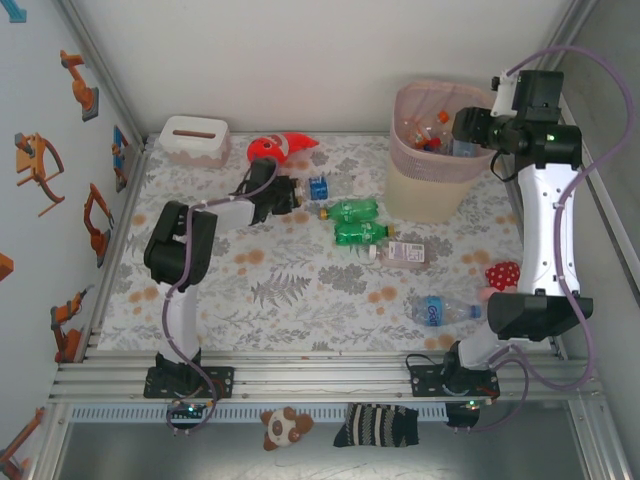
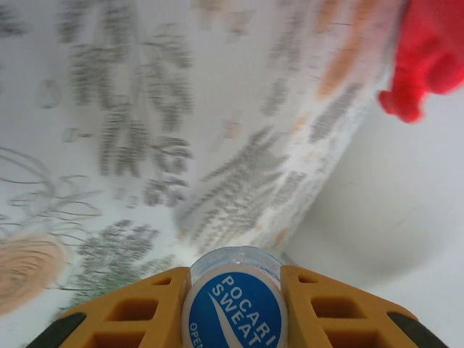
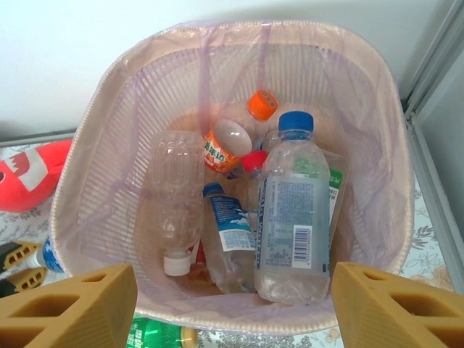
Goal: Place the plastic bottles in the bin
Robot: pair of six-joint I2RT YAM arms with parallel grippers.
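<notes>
My left gripper (image 1: 292, 192) is shut on a clear bottle with a blue label (image 1: 318, 187) near the back of the table; in the left wrist view the bottle (image 2: 235, 315) sits squeezed between the yellow fingers (image 2: 130, 312). My right gripper (image 1: 465, 128) hangs open over the bin (image 1: 430, 190), nothing between its fingers (image 3: 69, 308). Inside the pink-lined bin (image 3: 61, 196) lie several bottles, the largest clear with a blue cap (image 3: 290, 217). On the table lie two green bottles (image 1: 350, 211) (image 1: 360, 233), a clear one (image 1: 405, 253) and a blue-labelled one (image 1: 438, 311).
A red-orange fish toy (image 1: 278, 148) lies at the back, close to the left gripper. A white tissue box (image 1: 193, 138) stands in the back left corner. A red spotted toy (image 1: 502, 275) sits by the right arm. A plush (image 1: 285, 425) and a striped sock (image 1: 375, 425) lie below the front rail.
</notes>
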